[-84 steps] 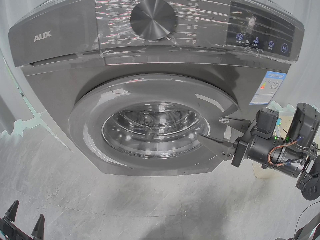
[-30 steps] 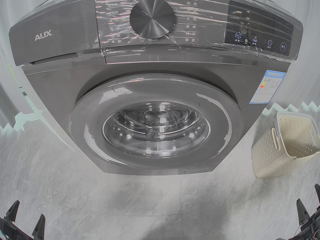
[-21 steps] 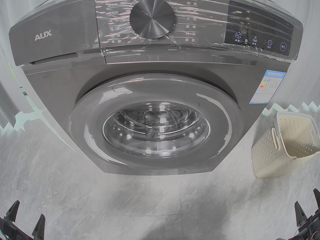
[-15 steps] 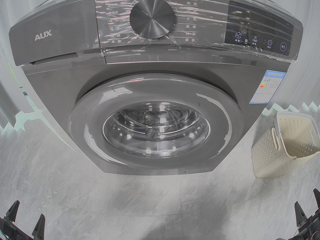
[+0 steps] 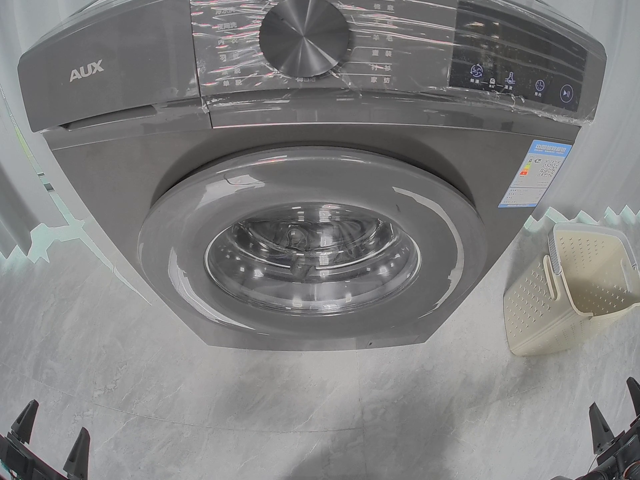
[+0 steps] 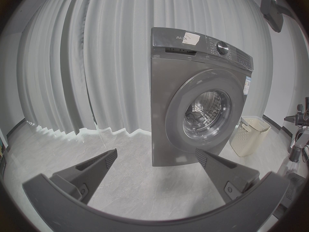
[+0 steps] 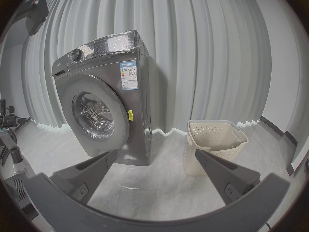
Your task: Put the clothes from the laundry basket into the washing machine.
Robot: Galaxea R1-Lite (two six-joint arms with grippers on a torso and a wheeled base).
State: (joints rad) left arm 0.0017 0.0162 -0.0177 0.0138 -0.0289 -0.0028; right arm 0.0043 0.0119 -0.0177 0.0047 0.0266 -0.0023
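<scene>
Pale pleated curtains (image 7: 199, 49) are hanging around a grey marbled floor (image 5: 267, 395). The right claw (image 5: 613, 401), spread open and carrying nothing, is now sitting low, having drawn back from the round glass door (image 5: 193, 235) of the grey front-loading washing machine (image 5: 120, 88). The left claw (image 5: 53, 428) is also resting low and released. The door is standing shut. The cream perforated plastic laundry basket (image 5: 533, 301), just beside the machine, is looking empty, so the loading is probably finishing. Whether clothes are lying in the drum is hard to tell.

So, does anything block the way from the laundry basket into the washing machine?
Yes: the round door of the washing machine is shut, closing off the inside. The laundry basket stands on the floor beside it, with nothing between them.
</scene>
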